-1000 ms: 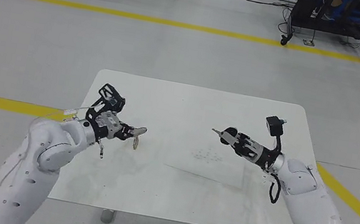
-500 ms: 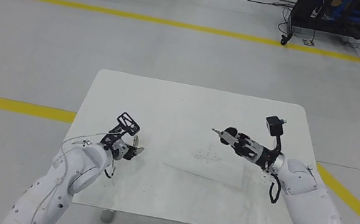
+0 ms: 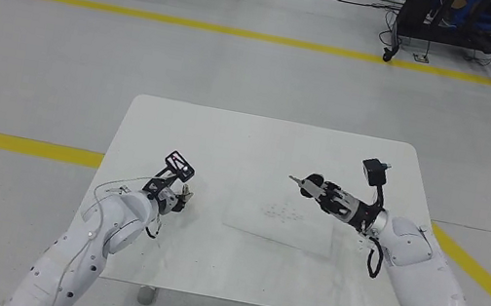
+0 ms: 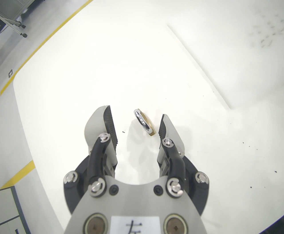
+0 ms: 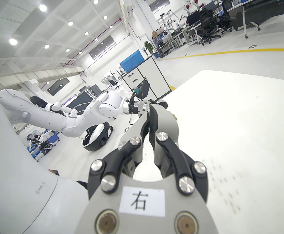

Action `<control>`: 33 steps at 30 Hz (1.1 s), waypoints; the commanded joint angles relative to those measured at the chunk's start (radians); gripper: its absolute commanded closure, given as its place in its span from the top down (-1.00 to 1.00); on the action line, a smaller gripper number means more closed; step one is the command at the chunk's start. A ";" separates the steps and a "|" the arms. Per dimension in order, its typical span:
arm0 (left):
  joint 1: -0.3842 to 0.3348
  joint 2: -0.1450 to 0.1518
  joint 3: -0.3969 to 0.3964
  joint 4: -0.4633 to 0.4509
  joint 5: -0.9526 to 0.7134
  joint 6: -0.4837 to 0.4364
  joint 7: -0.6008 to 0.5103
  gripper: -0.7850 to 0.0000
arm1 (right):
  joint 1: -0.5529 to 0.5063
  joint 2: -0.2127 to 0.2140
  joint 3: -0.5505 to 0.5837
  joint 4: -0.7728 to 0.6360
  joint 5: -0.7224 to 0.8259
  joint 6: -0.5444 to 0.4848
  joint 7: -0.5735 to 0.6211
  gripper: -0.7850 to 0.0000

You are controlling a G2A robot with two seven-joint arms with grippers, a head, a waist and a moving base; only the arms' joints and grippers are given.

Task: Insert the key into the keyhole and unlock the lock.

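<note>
A small brass padlock (image 4: 146, 124) with a chrome shackle rests on the white table (image 3: 257, 145), tipped up on its edge. My left gripper (image 4: 135, 112) is open, one finger on each side of the padlock without touching it. In the top view this gripper (image 3: 180, 197) is over the left part of the table. My right gripper (image 3: 307, 185) hangs over the table's right half, shut on the key (image 3: 293, 178), whose thin metal tip pokes out toward the left. In the right wrist view the fingers (image 5: 153, 119) are pressed together and hide the key.
A thin pale sheet (image 3: 277, 226) with faint marks lies flat at the table's middle, between the two arms. The table's left edge (image 3: 101, 187) runs close to my left arm. Carts and racks stand on the floor far behind.
My left arm has swung down and toward the table's front, bringing its gripper low over the padlock. The right arm and the key have kept still.
</note>
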 commanded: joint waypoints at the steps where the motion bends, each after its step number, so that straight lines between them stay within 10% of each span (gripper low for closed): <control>1: 0.000 -0.001 0.004 0.004 0.000 0.001 0.001 -0.13 | 0.000 0.000 0.000 0.000 0.000 0.000 0.000 -1.00; 11: -0.016 -0.009 0.023 0.040 0.004 0.012 -0.004 -0.32 | 0.000 0.000 0.000 0.000 0.000 0.000 0.000 -1.00; 14: -0.024 -0.012 0.029 0.050 0.010 0.019 -0.007 -1.00 | 0.000 0.000 0.000 0.000 0.000 0.000 0.000 -1.00; 33: -0.021 -0.014 -0.053 0.096 -0.238 -0.099 0.102 -1.00 | 0.000 0.000 0.000 0.000 0.000 0.000 0.000 -1.00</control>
